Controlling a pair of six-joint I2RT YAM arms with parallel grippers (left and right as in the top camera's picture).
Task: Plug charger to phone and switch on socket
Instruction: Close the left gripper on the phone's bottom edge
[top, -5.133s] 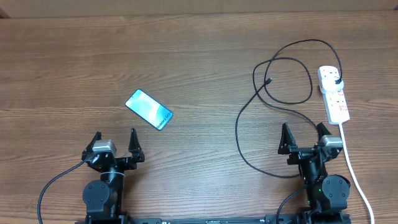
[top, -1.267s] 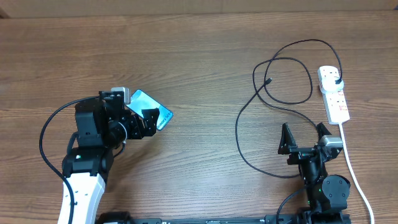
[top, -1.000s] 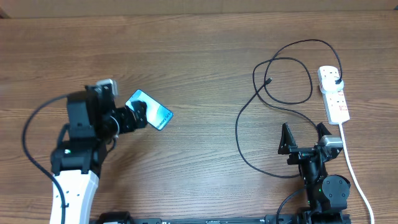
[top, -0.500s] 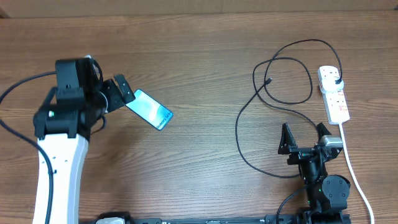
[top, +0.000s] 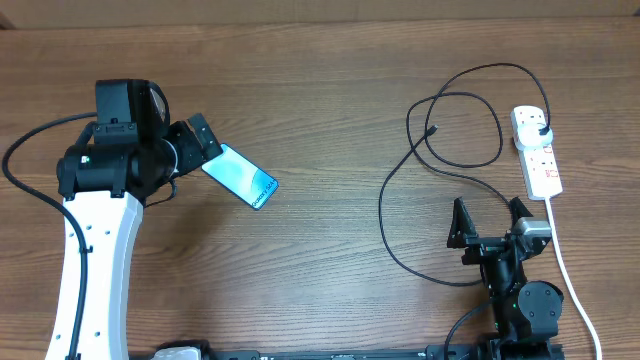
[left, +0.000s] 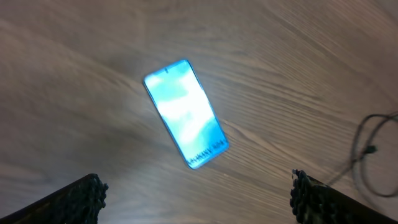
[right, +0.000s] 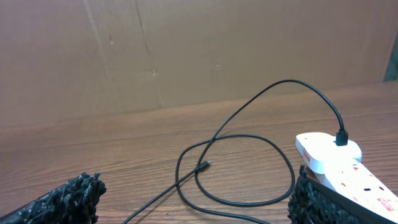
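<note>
Charger (top: 380, 208) is in the socket (top: 540, 160), upper right, but not the phone (top: 240, 176) yet. Left pincer (left: 196, 198) and right pincer (top: 487, 212) are spread wide, holding nothing.

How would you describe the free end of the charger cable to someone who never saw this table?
On the table, find the white socket at the right edge, with the charger plugged into it. Follow its black cable left to the loops: the connector tip is the one stubby loose end, lying on bare wood.
</note>
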